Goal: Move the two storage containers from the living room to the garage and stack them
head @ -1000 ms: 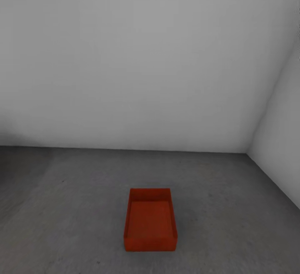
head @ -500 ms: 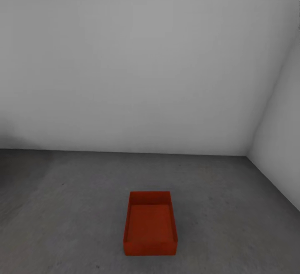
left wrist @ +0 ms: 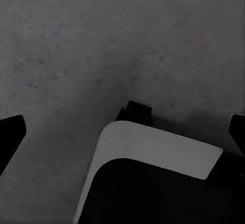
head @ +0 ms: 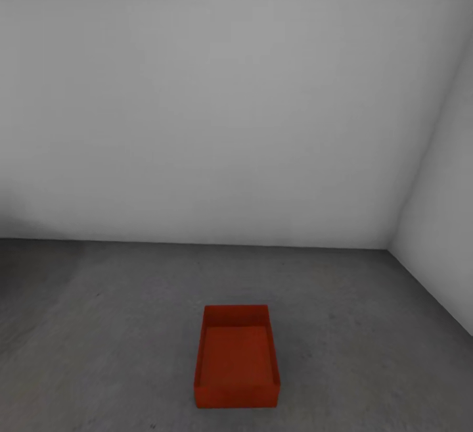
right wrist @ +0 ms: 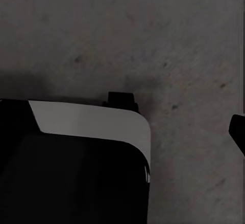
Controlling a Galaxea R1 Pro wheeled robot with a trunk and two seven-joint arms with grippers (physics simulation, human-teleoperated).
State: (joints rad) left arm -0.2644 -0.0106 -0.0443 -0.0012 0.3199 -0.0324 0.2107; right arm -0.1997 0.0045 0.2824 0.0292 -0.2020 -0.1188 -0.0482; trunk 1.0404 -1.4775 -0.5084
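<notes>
Head view: grey garage floor (head: pixel 98 327).

1. The storage container (head: pixel 236 360) is red-orange all over, plain and without pattern; its inner walls read a shade darker than its bottom.
2. The floor (head: pixel 98 327) is dark grey and matte, with faint lighter and darker mottling and a few small dark specks.
3. The walls (head: pixel 217 103) are a plain pale grey, evenly toned, a little lighter on the side wall (head: pixel 440 241).
4. In the left wrist view, the robot's base (left wrist: pixel 153 183) is black with a pale grey-white band along its curved edge; the fingers (left wrist: pixel 10 132) are black.
5. In the right wrist view, the base shows the same black body and pale band, above speckled grey floor.
</notes>
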